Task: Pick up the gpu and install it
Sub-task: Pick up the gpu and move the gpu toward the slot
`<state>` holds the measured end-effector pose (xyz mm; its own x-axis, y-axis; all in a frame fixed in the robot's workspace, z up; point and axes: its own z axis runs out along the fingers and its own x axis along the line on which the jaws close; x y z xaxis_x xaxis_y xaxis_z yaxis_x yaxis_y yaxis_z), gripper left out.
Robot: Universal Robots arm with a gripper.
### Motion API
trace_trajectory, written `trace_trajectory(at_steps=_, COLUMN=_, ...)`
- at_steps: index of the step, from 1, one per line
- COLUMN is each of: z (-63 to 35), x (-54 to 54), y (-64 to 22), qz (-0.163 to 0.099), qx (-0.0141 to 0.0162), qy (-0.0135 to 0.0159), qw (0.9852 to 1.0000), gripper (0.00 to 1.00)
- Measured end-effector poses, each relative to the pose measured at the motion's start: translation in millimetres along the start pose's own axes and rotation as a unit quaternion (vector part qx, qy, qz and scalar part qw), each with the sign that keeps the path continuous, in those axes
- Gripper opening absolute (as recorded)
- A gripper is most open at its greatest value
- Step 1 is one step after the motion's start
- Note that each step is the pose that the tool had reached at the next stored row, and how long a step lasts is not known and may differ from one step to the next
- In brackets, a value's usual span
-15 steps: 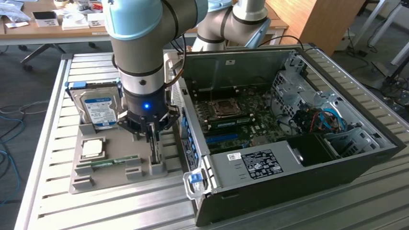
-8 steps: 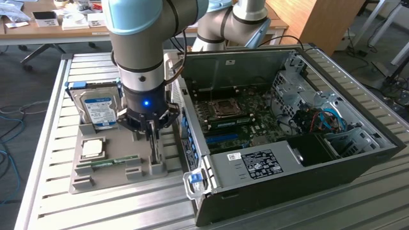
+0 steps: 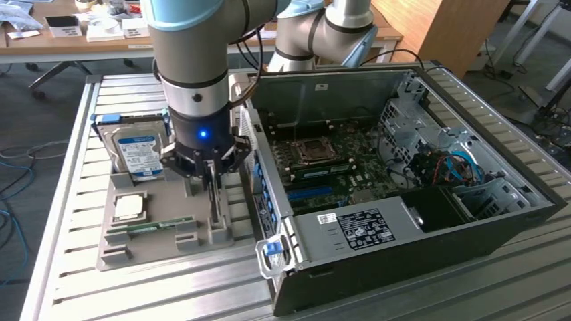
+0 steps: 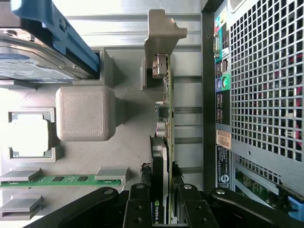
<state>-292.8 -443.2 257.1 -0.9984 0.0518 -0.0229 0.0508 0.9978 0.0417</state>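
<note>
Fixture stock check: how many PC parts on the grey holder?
4: hard drive at the far end, CPU midway, memory stick nearest, gpu upright by the case, in the gripper. Arm may hide more.

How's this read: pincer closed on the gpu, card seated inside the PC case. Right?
Wrong on location. The pincer is closed on the gpu, but the card stands on edge in the grey holder tray beside the PC case, not inside it. The wrist view shows it.

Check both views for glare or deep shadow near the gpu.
Wrist view: the gpu is evenly lit, but the processor in the tray washes out white. Exterior view: no glare on it; part of the case interior lies in shadow.
</note>
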Motion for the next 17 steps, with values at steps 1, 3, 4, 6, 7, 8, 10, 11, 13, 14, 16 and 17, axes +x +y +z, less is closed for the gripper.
trace_trajectory(at_steps=1, z=-1.9, x=-0.1, y=0.1, qz=0.0, qx=0.0, qy=0.0, qw=1.0, gripper=0.27)
trace_trajectory(at_steps=3, z=-4.4, x=-0.1, y=0.2, qz=0.0, qx=0.0, qy=0.0, qw=1.0, gripper=0.27)
trace_trajectory(at_steps=4, z=-5.4, x=-0.1, y=0.2, qz=0.0, qx=0.0, qy=0.0, qw=1.0, gripper=0.27)
trace_trajectory(at_steps=6, z=-7.1, x=-0.2, y=0.3, qz=0.0, qx=0.0, qy=-0.0001, qw=1.0, gripper=0.27)
trace_trajectory(at_steps=7, z=-7.9, x=-0.2, y=0.3, qz=0.0, qx=0.0, qy=-0.0001, qw=1.0, gripper=0.27)
trace_trajectory(at_steps=8, z=-8.7, x=-0.2, y=0.3, qz=0.0, qx=0.0, qy=-0.0001, qw=1.0, gripper=0.27)
trace_trajectory(at_steps=10, z=-10.5, x=-0.2, y=0.4, qz=0.0, qx=0.0, qy=-0.0001, qw=1.0, gripper=0.27)
trace_trajectory(at_steps=11, z=-11.3, x=-0.3, y=0.5, qz=0.0, qx=0.0, qy=-0.0001, qw=1.0, gripper=0.27)
trace_trajectory(at_steps=13, z=-12.5, x=-0.3, y=0.5, qz=0.0, qx=0.0, qy=-0.0002, qw=1.0, gripper=0.27)
trace_trajectory(at_steps=14, z=-12.8, x=-0.3, y=0.5, qz=0.0, qx=-0.0001, qy=-0.0002, qw=1.0, gripper=0.27)
trace_trajectory(at_steps=16, z=-13.4, x=-0.4, y=0.6, qz=0.0, qx=0.0, qy=-0.0002, qw=1.0, gripper=0.27)
trace_trajectory(at_steps=17, z=-13.3, x=-0.4, y=0.6, qz=0.0, qx=-0.0001, qy=-0.0002, qw=1.0, gripper=0.27)
